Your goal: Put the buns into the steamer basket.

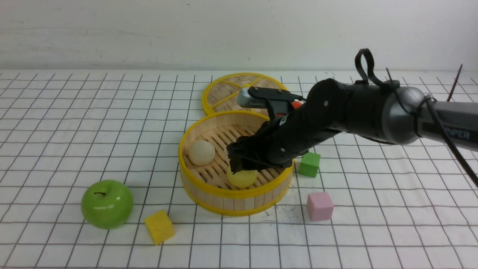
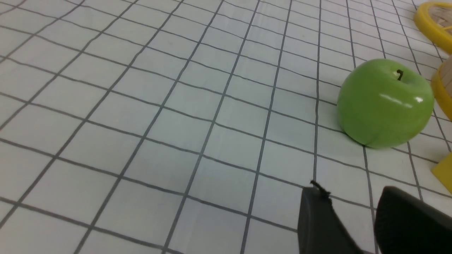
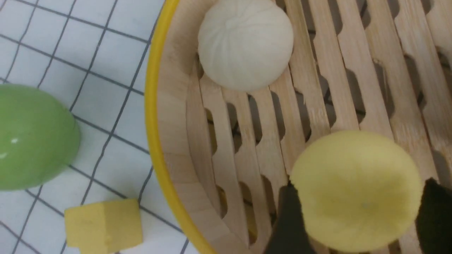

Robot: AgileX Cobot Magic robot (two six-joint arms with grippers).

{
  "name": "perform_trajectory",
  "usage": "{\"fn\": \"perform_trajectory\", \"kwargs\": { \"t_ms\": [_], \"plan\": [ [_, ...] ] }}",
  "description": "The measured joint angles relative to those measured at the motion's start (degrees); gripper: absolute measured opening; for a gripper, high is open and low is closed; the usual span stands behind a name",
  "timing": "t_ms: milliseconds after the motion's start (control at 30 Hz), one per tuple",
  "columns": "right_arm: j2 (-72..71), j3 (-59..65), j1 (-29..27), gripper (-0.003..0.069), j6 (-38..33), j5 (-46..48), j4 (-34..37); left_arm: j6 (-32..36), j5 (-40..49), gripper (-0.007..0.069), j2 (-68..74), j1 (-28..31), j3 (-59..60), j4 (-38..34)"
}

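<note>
The steamer basket (image 1: 194, 188) stands in the middle of the table. A cream-beige bun (image 1: 201, 152) lies on its slatted floor at the left; it also shows in the right wrist view (image 3: 245, 44). My right gripper (image 1: 241, 170) reaches down into the basket and is open around the pale yellow bun (image 1: 242, 178), low over the floor near the front wall. In the right wrist view the pale yellow bun (image 3: 356, 190) sits between the two fingertips (image 3: 287, 211). The third bun is hidden. My left gripper (image 2: 349, 192) is open and empty above bare table.
The flat woven lid (image 1: 227, 89) lies behind the basket. A green apple (image 1: 107, 204) and a yellow cube (image 1: 159, 226) are at the front left, with a green cube (image 1: 309, 164) and a pink cube (image 1: 319, 206) to the right. Something orange-red (image 1: 297, 104) peeks out behind the right arm.
</note>
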Motion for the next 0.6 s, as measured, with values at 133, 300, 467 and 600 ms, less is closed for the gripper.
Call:
{"fn": "perform_trajectory", "kwargs": {
  "t_ms": [133, 300, 467, 600],
  "plan": [
    [-3.5, -0.4, 0.0, 0.0528, 0.2, 5.1, -3.0, 0.0, 0.0, 0.0238, 0.0, 0.0, 0.0, 0.0],
    [-9.6, -0.4, 0.0, 0.0529, 5.6, 10.2, -8.0, 0.0, 0.0, 0.0238, 0.0, 0.0, 0.0, 0.0],
    [-17.6, -0.4, 0.0, 0.0508, 14.5, 18.2, -18.8, 0.0, 0.0, 0.0238, 0.0, 0.0, 0.0, 0.0],
    [-24.6, -0.2, 0.0, 0.0429, 20.4, 24.8, -28.4, 0.0, 0.0, 0.0238, 0.0, 0.0, 0.0, 0.0]
  ]
}}
